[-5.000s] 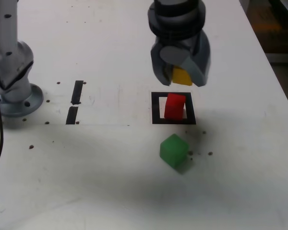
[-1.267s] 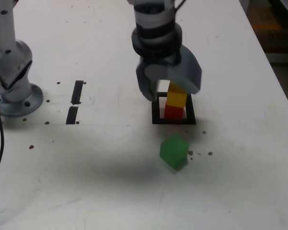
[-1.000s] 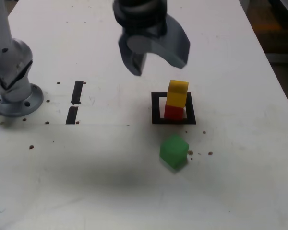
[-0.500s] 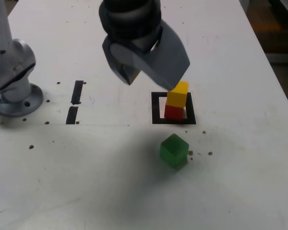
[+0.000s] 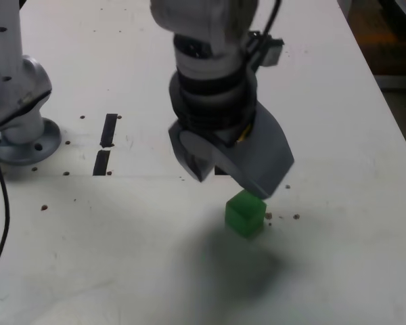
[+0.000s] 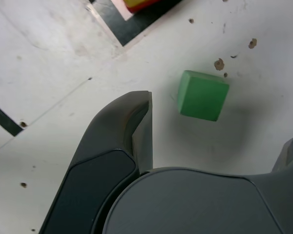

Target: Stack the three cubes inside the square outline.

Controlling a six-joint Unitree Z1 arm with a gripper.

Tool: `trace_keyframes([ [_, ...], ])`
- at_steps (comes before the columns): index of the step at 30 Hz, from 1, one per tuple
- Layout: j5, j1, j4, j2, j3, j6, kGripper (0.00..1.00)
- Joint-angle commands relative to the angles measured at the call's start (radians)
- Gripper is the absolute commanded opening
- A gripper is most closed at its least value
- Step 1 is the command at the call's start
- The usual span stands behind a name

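Now: gripper [image 5: 231, 177] spread wide, empty, above green cube [image 5: 245, 214].
Cube lies on table [image 5: 338, 223] just outside square outline [image 6: 118, 27]; red and yellow cubes [image 6: 139, 4] barely visible inside it.

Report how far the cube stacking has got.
Done: in the wrist view a yellow cube sits on a red cube inside the black square. In hand: the open gripper hangs empty above the green cube. Left: grasp the green cube, which lies outside the square, and stack it on top.
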Motion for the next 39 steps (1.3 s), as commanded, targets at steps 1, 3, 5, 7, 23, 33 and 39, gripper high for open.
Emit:
trace_keyframes([
  [1, -0.01, -0.007, -0.01, 0.022, -0.018, -0.003, 0.98],
  [3, -0.022, -0.01, -0.02, 0.044, -0.026, -0.006, 0.98],
  [5, -0.031, -0.011, -0.03, 0.059, -0.026, -0.009, 0.97],
  [7, -0.041, -0.011, -0.038, 0.073, -0.023, -0.011, 0.96],
  [23, -0.08, -0.001, -0.061, 0.15, -0.016, -0.013, 0.93],
  [33, -0.091, 0.008, -0.064, 0.176, -0.009, -0.013, 0.91],
  [39, -0.101, 0.011, -0.063, 0.19, -0.007, -0.013, 0.83],
])
